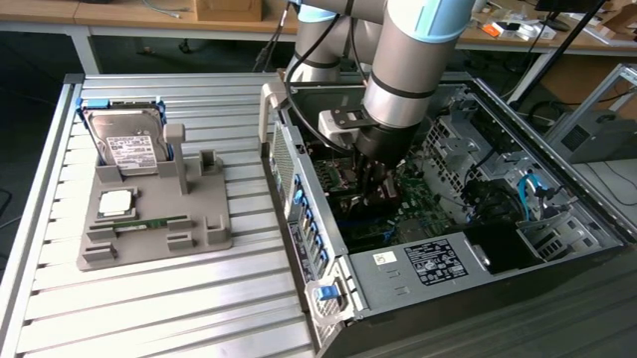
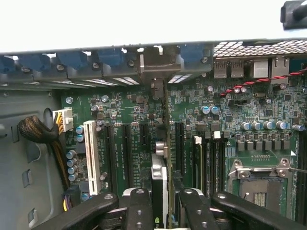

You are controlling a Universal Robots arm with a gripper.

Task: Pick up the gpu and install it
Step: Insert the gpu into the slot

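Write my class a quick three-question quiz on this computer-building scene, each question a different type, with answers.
1. True or false: the hard drive sits inside the computer case.
2. What do the fingers grip? A) a memory stick B) the graphics card C) a cable
3. Fill in: the gripped card stands edge-on over the green ____.
Key: 1 false, it stands in the grey tray; 2 B; 3 motherboard.
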